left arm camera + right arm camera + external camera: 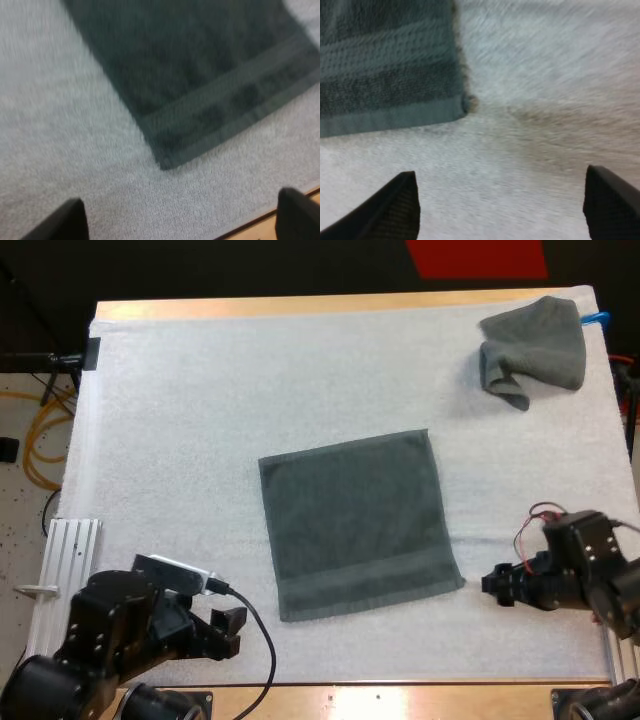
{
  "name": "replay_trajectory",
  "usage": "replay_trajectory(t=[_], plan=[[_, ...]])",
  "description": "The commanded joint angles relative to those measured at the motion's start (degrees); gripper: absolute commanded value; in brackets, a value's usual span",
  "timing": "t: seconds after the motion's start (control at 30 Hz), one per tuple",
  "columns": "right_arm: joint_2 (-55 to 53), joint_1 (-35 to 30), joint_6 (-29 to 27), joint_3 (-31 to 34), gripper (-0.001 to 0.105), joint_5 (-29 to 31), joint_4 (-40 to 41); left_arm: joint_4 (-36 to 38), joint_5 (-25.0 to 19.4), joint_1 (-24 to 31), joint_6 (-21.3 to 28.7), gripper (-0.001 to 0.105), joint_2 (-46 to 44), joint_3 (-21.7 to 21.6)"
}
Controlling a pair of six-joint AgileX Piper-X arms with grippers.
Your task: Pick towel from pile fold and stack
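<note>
My left gripper (pixel 238 631) gapes wide near the flat towel's (pixel 355 525) near-left corner. My right gripper (pixel 492 590) gapes wide beside its near-right corner. Crumpled towel (pixel 533 350) lies far-right of it.

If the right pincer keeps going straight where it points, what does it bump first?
Probably the table top, just beside the flat towel's near-right corner; the pincer's height is hard to judge.
</note>
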Motion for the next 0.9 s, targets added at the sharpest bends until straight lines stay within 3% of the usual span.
replay_trajectory(t=[0.0,0.13,0.3,0.63,0.87], plan=[[0.3,-0.3,1.9,1.5,0.066,-2.6,-3.5,-0.9,1.1,-0.2,-0.7,0.073,-0.2,0.6],[3.7,-0.3,9.1,7.8,0.066,-8.8,-13.8,-4.4,5.4,-0.2,-2.1,0.073,-0.2,3.4],[9.7,-0.3,14.7,10.5,0.066,-14.0,-23.9,-7.4,10.0,-0.2,-2.3,0.073,-0.2,3.7],[23.6,-0.3,21.3,10.7,0.066,-18.6,-38.6,-7.6,10.1,-0.2,-2.4,0.073,-0.1,3.7],[28.2,-0.3,23.0,10.7,0.063,-22.6,-42.1,-7.6,10.1,-0.2,-2.4,0.073,-0.1,3.7]])
